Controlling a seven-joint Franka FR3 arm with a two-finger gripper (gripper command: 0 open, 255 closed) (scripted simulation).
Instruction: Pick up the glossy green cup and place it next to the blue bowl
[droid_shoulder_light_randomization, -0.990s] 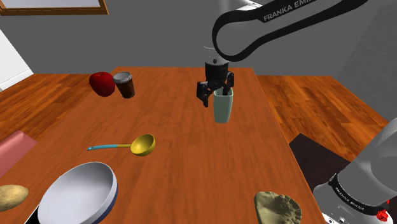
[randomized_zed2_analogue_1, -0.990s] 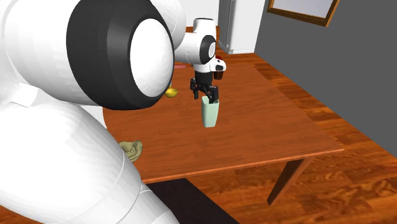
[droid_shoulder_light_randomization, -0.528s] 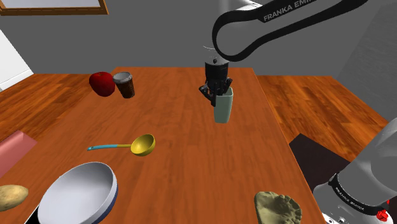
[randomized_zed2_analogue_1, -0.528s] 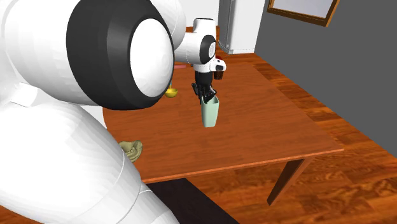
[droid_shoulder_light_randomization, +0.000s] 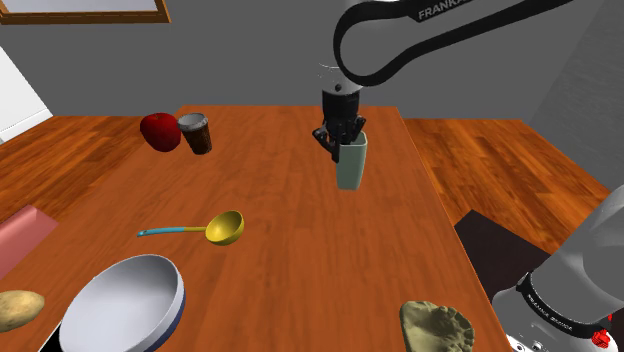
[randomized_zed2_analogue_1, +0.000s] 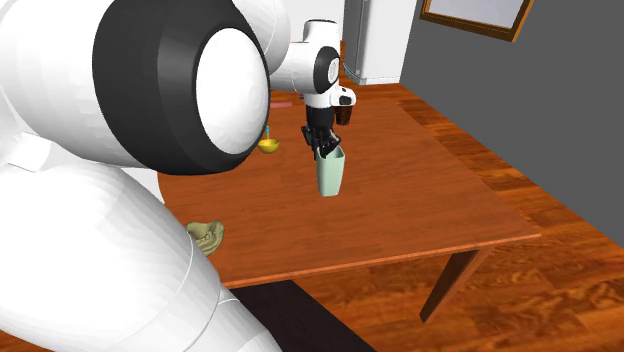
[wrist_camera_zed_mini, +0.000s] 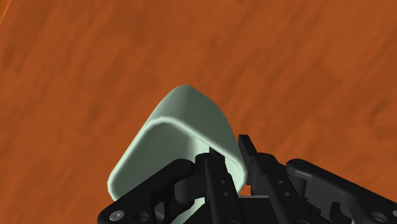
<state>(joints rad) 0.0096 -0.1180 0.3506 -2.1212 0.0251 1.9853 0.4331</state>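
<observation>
Pale green, the cup (droid_shoulder_light_randomization: 350, 168) is upright at the table's (droid_shoulder_light_randomization: 290, 250) far right, one wall of its rim pinched by the black gripper (droid_shoulder_light_randomization: 342, 143), one finger inside and one outside, ready for carrying to the blue bowl (droid_shoulder_light_randomization: 125, 300) at near left.

Things are laid out across the table (droid_shoulder_light_randomization: 290, 255)
By the shoulder view, the cup (droid_shoulder_light_randomization: 350, 167) is seen far right, the ladle (droid_shoulder_light_randomization: 222, 228) mid-left, the bowl (droid_shoulder_light_randomization: 125, 300) nearest, left.
</observation>
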